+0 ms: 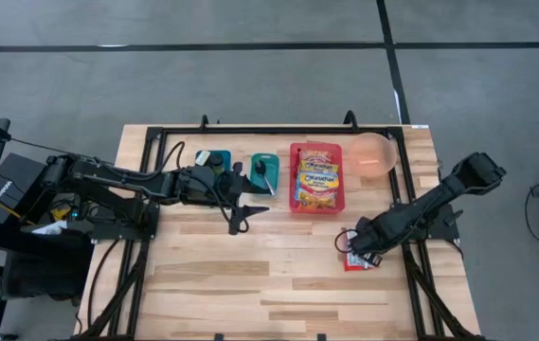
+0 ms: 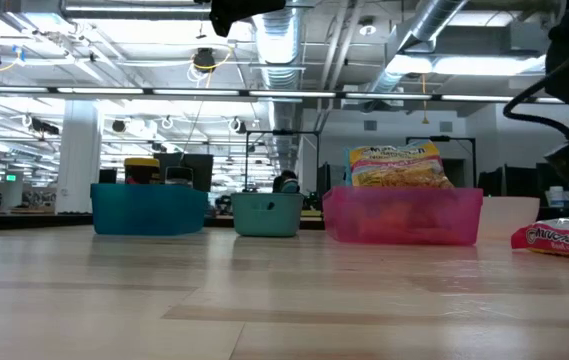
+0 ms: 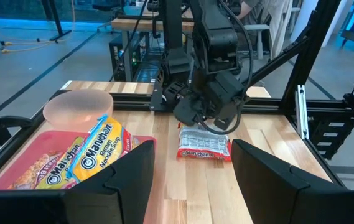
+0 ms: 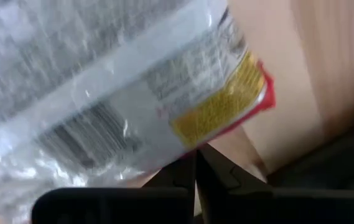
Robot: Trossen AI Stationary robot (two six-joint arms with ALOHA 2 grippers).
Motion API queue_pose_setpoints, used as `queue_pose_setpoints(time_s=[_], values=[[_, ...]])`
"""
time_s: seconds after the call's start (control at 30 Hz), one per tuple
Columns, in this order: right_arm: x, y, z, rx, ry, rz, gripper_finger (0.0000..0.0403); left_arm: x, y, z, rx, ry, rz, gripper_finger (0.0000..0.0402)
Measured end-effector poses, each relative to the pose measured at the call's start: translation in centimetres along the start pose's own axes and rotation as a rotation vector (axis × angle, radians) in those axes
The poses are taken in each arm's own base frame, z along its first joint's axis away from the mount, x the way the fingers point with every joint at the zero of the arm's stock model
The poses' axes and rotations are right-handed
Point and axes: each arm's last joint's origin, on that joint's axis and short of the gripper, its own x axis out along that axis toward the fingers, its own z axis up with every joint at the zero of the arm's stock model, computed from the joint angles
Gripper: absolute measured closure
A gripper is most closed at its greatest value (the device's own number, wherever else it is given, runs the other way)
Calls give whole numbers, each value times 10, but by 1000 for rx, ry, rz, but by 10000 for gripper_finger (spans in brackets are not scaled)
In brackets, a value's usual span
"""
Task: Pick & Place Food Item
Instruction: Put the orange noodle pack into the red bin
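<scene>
Red "Maruchan" noodle packet (image 3: 204, 147) lies under the right gripper (image 1: 352, 243), fingers pressed together.

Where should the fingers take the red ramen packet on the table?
The ramen packet lies flat on the table, so come from above and pinch a crimped end edge. The right gripper, shut, is already down at it.

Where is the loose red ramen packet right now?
In the high view the red ramen packet lies on the table's right side, below the pink bin, with the right hand down at its edge.
</scene>
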Motion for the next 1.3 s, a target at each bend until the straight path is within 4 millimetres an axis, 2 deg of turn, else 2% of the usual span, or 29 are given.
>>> queue_pose_setpoints(time_s=[0.33, 0.63, 1.0, 1.13, 1.3], values=[[-17, 11, 9, -9, -162, -2, 403, 0, 0, 0, 0, -1, 0, 192], [-21, 38, 29, -129, -304, 230, 403, 0, 0, 0, 0, -1, 0, 192], [-38, 60, 45, -197, -390, 226, 403, 0, 0, 0, 0, -2, 0, 192], [-44, 59, 43, -227, -383, 201, 403, 0, 0, 0, 0, -2, 0, 192], [-61, 54, 20, -239, -308, 113, 403, 0, 0, 0, 0, -2, 0, 192]])
